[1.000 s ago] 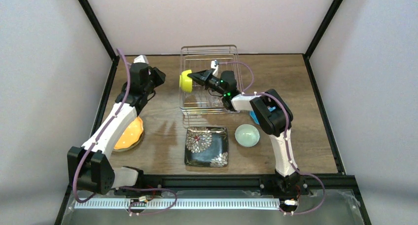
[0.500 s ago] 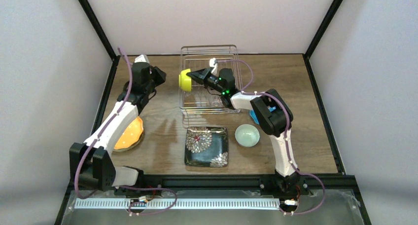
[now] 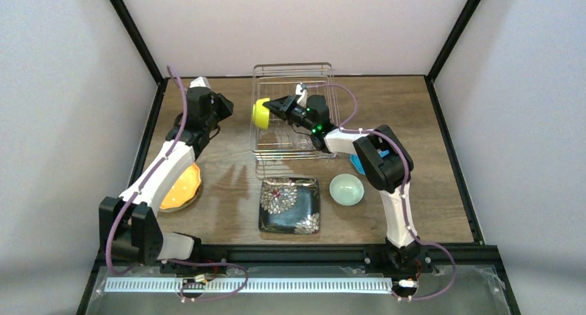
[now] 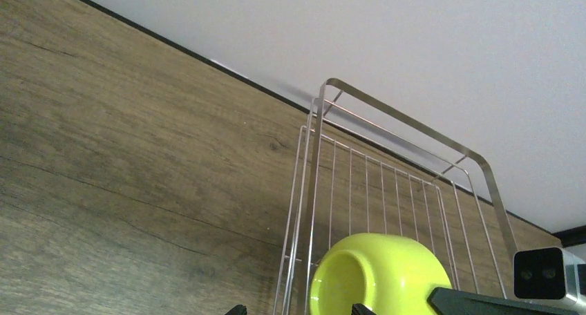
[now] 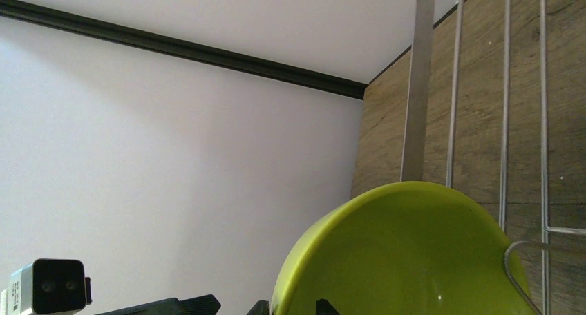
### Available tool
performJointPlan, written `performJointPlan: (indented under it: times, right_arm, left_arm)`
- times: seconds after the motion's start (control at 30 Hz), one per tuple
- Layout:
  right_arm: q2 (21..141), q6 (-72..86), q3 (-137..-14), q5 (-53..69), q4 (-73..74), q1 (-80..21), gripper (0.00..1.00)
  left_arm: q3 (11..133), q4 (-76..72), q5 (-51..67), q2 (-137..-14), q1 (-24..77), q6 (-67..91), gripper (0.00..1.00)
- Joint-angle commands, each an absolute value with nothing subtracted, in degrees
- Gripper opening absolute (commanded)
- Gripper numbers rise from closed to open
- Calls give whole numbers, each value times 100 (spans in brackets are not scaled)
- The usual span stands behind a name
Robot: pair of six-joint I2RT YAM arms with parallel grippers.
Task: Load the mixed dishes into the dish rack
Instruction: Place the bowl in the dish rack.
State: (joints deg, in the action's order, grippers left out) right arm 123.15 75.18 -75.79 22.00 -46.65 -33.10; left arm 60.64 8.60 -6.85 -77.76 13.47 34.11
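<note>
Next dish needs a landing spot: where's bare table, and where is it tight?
Bare wood: right of the dish rack toward the back corner, and between the orange plate and black floral plate. Crowded: the rack's left side, with the yellow-green bowl and right fingers.

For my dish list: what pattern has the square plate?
The square plate is black with white flowers; the top view shows it best.

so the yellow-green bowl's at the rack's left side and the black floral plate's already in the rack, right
No, the black floral plate lies on the table before the dish rack, as the top view shows; the bowl part is right.
</note>
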Motion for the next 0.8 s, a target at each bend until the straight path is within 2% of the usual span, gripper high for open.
performJointPlan:
  times: [0.0, 0.33, 0.77]
  right_arm:
    - [12303, 7352, -7293, 1972, -4010, -3358, 40]
    - [12135, 7162, -7159, 1939, -3720, -3357, 62]
    - [11859, 6957, -6983, 1916, -3524, -3357, 65]
  left_arm:
    - [6046, 721, -729, -7896, 1312, 3375, 88]
    - [5999, 669, -738, -7953, 1319, 3418, 88]
    - [5905, 667, -761, -7854, 1318, 3513, 88]
